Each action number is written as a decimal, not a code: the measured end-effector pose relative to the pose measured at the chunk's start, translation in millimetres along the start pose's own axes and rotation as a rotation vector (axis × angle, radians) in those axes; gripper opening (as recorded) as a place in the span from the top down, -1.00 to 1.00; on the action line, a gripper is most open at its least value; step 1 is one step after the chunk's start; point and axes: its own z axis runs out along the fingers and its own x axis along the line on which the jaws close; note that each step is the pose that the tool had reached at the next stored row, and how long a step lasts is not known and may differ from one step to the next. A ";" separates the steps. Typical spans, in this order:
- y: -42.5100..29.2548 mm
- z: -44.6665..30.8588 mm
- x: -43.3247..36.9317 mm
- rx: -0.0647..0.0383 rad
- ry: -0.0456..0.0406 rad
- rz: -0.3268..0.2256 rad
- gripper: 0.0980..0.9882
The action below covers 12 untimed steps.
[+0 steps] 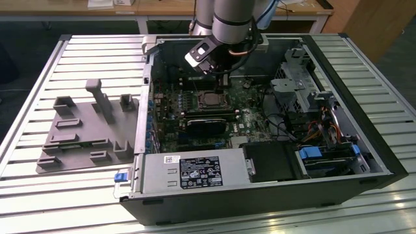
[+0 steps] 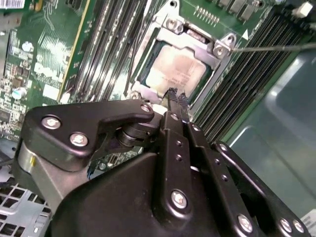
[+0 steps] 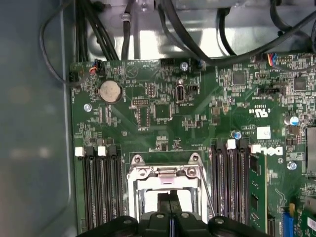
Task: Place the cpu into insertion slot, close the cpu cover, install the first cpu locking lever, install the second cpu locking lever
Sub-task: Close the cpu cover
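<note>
Hovering over the edge of the socket, the gripper (image 2: 174, 95) has its two black fingers pressed together with nothing between them; whether the tips touch the metal cannot be told. The chip (image 2: 177, 70) lies flat in its slot on the green board (image 3: 197, 113), its silvery-tan top showing through the square window of the cover (image 2: 190, 43), which lies down around it. A thin wire lever (image 2: 276, 47) reaches out from one socket corner across the memory slots (image 2: 237, 84). The board sits inside an open computer case (image 1: 260, 195).
</note>
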 end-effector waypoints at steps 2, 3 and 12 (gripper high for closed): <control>-1.9 1.1 -0.5 -0.004 0.0001 0.000 0.99; -2.8 1.6 -0.8 -0.006 0.0003 -0.001 0.99; -16.2 3.7 -2.3 -0.030 0.0019 -0.005 0.99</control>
